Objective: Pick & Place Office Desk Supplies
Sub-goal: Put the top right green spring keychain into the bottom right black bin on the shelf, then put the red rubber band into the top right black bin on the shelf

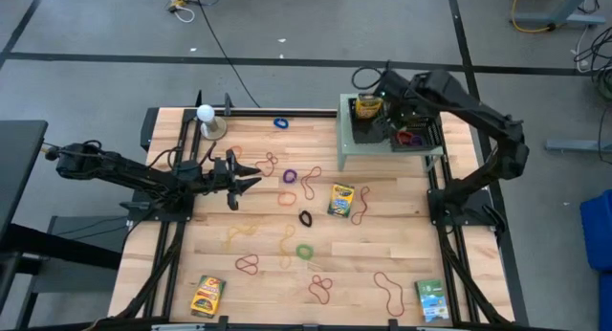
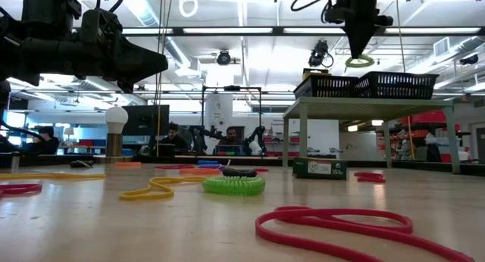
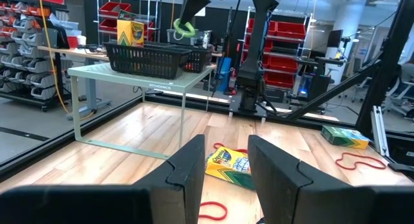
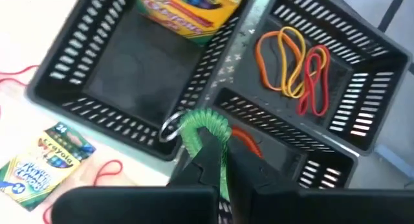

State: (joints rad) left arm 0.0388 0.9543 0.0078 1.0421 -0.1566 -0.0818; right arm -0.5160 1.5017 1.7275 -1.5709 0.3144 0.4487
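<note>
Green rubber band (image 4: 206, 128) hangs pinched in your right pincer (image 4: 210, 160) above the black baskets (image 4: 139, 75); your left pincer (image 3: 222, 160), part open and empty, reaches level over the counter (image 1: 268, 274).

Arms: two, dark, jointed, matte black housings.
Left hand (image 1: 251, 174): two flat black fingers (image 3: 187, 169), squared tips, angular.
Right hand (image 4: 210, 160): black fingers tapering to a narrow wedge.
Cabling: thin black leads looping along the upper links.
Bases: black frame rails at the desk's side edges.
</note>
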